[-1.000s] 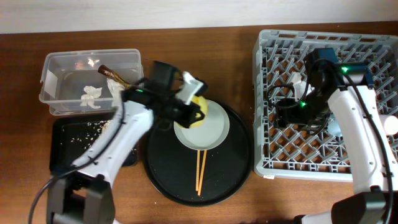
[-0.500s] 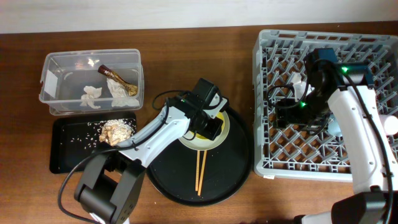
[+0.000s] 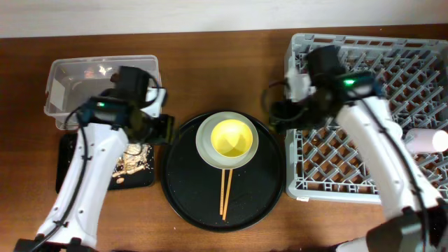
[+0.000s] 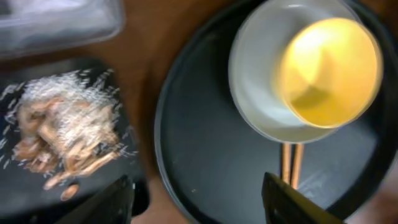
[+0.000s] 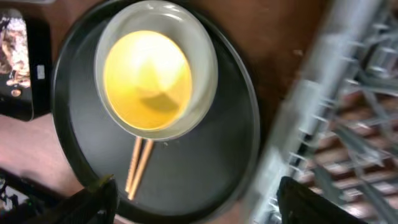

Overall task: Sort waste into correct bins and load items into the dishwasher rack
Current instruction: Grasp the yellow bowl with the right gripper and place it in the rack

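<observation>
Yellow bowl (image 3: pixel 228 137) sitting on grey-green plate (image 3: pixel 201 148), on round black tray (image 3: pixel 189 196), between both arms. Right gripper (image 5: pixel 196 182), fingers spread and empty, hovering at dishwasher rack (image 3: pixel 336 168) edge, slightly nearer; bowl lying to its left. Left gripper (image 4: pixel 194 183) also spread, empty. Chopsticks (image 3: pixel 225 192) lying lengthwise from plate toward robot.

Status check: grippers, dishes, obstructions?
Left gripper open, empty. Right gripper open, empty. Small yellow bowl on pale grey-green round plate, wooden chopsticks at its edge. Nothing covering them.
</observation>
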